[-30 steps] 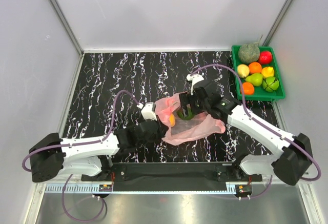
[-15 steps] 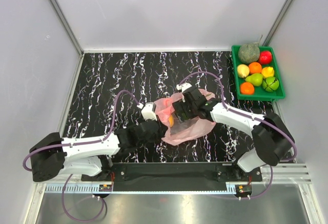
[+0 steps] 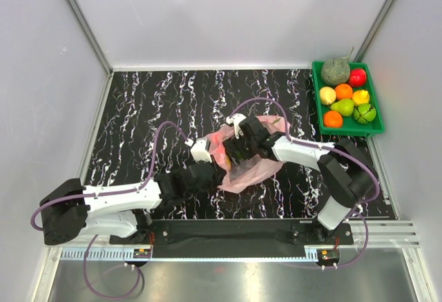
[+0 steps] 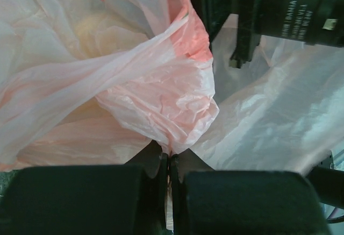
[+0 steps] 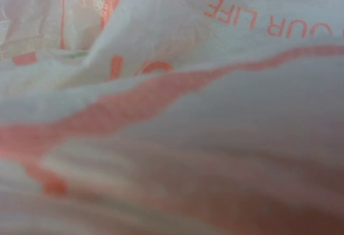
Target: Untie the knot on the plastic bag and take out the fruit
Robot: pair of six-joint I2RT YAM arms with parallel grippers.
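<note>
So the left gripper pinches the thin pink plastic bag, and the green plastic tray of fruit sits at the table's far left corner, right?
The corner is wrong: the top external view shows the green plastic tray of fruit at the far right. The left gripper does pinch the thin pink plastic bag.

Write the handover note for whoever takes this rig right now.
Left pincer: shut on a pinch of the plastic bag at its near edge.
Right pincer: buried among the bag's folds; fully open.
Bag: mid-table, with a yellowish fruit showing through the plastic.
Done: several fruits lie in the green tray, far right.
Left: knot not visible, so check it; take out whatever is inside.
</note>
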